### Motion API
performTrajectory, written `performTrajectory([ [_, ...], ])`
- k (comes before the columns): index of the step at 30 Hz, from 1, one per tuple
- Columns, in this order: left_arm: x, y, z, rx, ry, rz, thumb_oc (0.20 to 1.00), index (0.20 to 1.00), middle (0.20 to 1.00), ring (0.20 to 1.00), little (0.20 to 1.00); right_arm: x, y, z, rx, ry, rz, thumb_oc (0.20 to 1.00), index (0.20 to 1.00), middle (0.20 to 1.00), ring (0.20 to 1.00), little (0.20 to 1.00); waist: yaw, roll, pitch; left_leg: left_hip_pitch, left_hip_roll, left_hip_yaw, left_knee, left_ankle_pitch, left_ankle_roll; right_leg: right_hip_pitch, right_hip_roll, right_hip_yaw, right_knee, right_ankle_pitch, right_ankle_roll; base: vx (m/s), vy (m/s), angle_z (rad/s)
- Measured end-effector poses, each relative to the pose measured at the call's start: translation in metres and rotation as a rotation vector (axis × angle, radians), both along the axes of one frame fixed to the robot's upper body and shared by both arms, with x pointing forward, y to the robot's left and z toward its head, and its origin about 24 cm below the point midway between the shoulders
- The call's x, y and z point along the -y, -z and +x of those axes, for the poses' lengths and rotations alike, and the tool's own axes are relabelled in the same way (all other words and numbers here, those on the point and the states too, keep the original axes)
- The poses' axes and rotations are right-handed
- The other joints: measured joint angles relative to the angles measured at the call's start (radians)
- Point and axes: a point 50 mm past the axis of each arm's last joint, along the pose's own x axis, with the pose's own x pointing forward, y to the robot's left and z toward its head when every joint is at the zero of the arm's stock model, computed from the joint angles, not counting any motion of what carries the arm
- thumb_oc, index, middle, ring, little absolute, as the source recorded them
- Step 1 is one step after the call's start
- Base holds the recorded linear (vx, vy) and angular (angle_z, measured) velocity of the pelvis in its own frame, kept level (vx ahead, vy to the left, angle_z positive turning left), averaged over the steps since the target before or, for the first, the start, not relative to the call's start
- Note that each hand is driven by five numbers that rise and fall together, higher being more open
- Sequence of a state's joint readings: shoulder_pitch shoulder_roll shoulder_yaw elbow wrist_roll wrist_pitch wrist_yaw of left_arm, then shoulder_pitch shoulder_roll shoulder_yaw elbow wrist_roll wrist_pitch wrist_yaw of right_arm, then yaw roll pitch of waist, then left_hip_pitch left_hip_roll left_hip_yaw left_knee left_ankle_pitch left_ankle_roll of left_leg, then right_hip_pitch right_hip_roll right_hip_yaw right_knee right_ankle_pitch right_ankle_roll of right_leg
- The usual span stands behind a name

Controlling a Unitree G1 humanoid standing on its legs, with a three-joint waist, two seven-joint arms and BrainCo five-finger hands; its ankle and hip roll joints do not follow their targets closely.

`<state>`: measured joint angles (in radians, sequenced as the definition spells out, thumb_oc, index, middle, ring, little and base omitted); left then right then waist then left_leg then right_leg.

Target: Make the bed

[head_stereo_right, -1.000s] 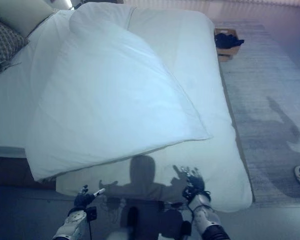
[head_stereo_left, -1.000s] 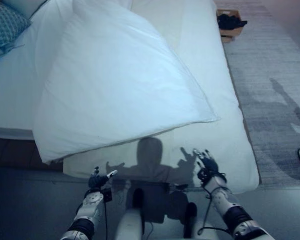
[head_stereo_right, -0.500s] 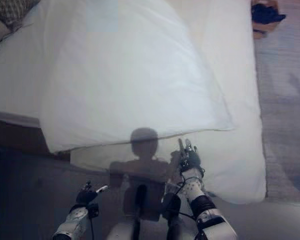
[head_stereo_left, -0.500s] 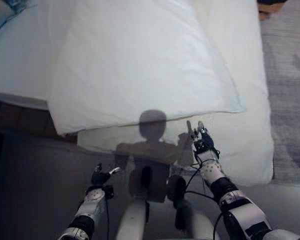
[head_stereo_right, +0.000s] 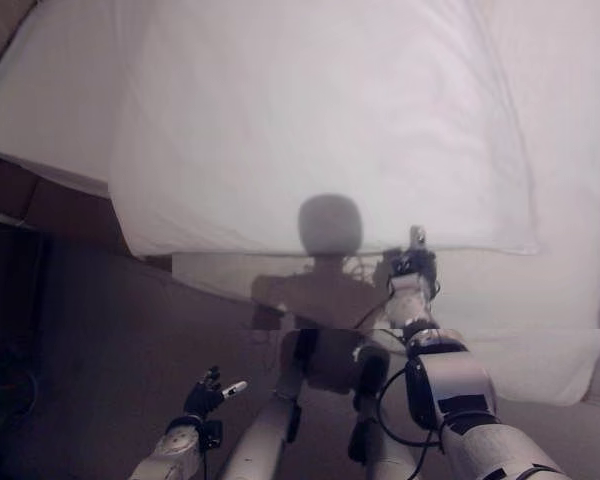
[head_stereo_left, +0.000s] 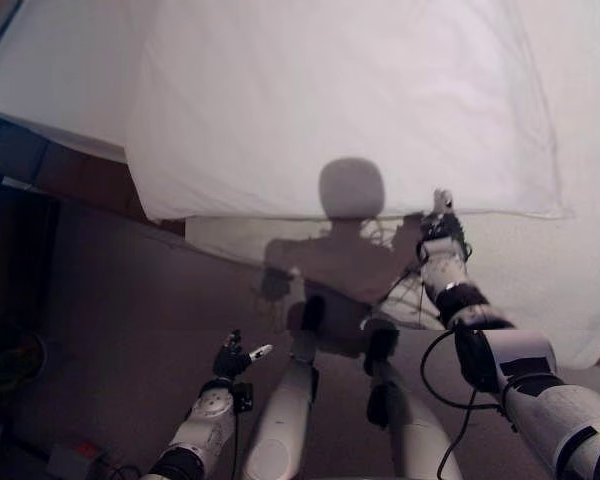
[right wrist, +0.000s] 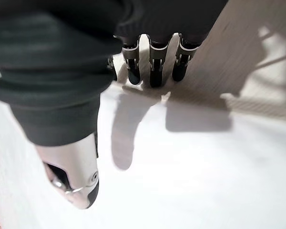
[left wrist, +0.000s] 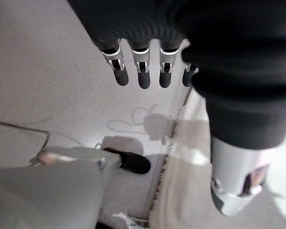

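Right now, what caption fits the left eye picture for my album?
The robot's right hand reaches, fingers open, to the near edge of the white duvet on the bed.

Right hand [right wrist: 81,71] above white duvet [right wrist: 190,171]

One white duvet [head_stereo_left: 350,100], one bed [head_stereo_left: 570,270], two robot hands: left [head_stereo_left: 230,360], right [head_stereo_left: 442,228].

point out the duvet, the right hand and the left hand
duvet [head_stereo_left: 350,100], left eye view, middle of its white top.
right hand [head_stereo_left: 442,222], left eye view, back of the hand at the duvet's near edge.
left hand [head_stereo_left: 230,360], left eye view, its dark cover.
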<state>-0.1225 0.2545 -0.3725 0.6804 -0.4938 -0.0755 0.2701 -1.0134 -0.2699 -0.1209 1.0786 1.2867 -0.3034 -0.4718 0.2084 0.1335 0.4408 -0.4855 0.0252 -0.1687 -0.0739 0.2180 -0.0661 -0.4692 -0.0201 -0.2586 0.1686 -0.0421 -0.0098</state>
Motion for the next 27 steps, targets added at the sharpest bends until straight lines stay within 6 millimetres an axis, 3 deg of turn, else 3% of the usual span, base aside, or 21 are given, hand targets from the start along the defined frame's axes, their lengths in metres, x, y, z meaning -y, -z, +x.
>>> performTrajectory([
  [4,0.0,-0.005,0.001,0.027,0.005,-0.006,1.0,1.0,1.0,1.0,1.0,0.002,-0.008,0.001,0.018,0.021,0.007,1.0,1.0,1.0,1.0,1.0,0.0,0.005,0.002,-0.014,-0.015,-0.003,0.001,0.001,-0.003,-0.08,-0.03,0.001,0.15,-0.084,0.0,0.04,-0.016,0.09],
  [9,0.002,-0.006,0.003,0.038,0.012,-0.009,1.0,1.0,1.0,1.0,1.0,0.008,-0.021,0.003,0.065,0.053,0.013,1.0,1.0,1.0,1.0,1.0,0.0,0.011,0.005,-0.067,-0.015,-0.005,-0.003,0.01,-0.026,-0.174,-0.039,0.001,0.241,-0.113,-0.025,0.04,-0.012,0.02],
  [14,0.012,-0.005,0.001,0.035,0.057,-0.017,1.0,1.0,1.0,1.0,1.0,0.029,-0.065,0.006,0.135,0.099,-0.055,1.0,1.0,1.0,1.0,1.0,0.001,0.051,0.024,-0.097,-0.011,-0.007,-0.001,0.022,-0.036,-0.226,-0.043,-0.005,0.288,-0.12,-0.047,0.03,-0.008,-0.01],
  [15,0.014,-0.007,0.001,0.046,0.063,-0.024,1.0,1.0,1.0,1.0,1.0,0.032,-0.071,0.007,0.124,0.11,-0.073,0.454,0.454,0.454,0.454,0.454,0.001,0.051,0.024,-0.106,-0.01,-0.008,0.002,0.025,-0.035,-0.235,-0.043,-0.012,0.292,-0.121,-0.048,0.02,-0.035,0.03],
  [16,0.018,-0.01,0.002,0.06,0.076,-0.03,1.0,1.0,1.0,1.0,1.0,0.037,-0.076,0.006,0.119,0.123,-0.087,0.2,0.2,0.2,0.2,0.2,0.001,0.052,0.024,-0.111,-0.01,-0.011,0.001,0.035,-0.035,-0.24,-0.045,-0.015,0.296,-0.122,-0.05,0.02,-0.029,0.12],
  [20,0.035,-0.028,0.01,0.149,0.141,-0.069,1.0,1.0,1.0,1.0,1.0,0.058,-0.089,0.0,0.061,0.165,-0.248,0.2,0.2,0.2,0.2,0.2,0.002,0.053,0.025,-0.125,-0.016,-0.036,0.0,0.047,-0.04,-0.256,-0.055,-0.025,0.327,-0.139,-0.054,0.02,-0.015,0.2],
  [27,0.041,-0.056,0.019,0.27,0.194,-0.138,1.0,1.0,1.0,1.0,1.0,0.062,-0.116,-0.001,0.07,0.166,-0.451,0.2,0.2,0.2,0.2,0.2,0.002,0.053,0.025,-0.119,-0.019,-0.04,0.0,0.049,-0.041,-0.253,-0.058,-0.026,0.336,-0.141,-0.054,0.0,0.0,0.02],
])
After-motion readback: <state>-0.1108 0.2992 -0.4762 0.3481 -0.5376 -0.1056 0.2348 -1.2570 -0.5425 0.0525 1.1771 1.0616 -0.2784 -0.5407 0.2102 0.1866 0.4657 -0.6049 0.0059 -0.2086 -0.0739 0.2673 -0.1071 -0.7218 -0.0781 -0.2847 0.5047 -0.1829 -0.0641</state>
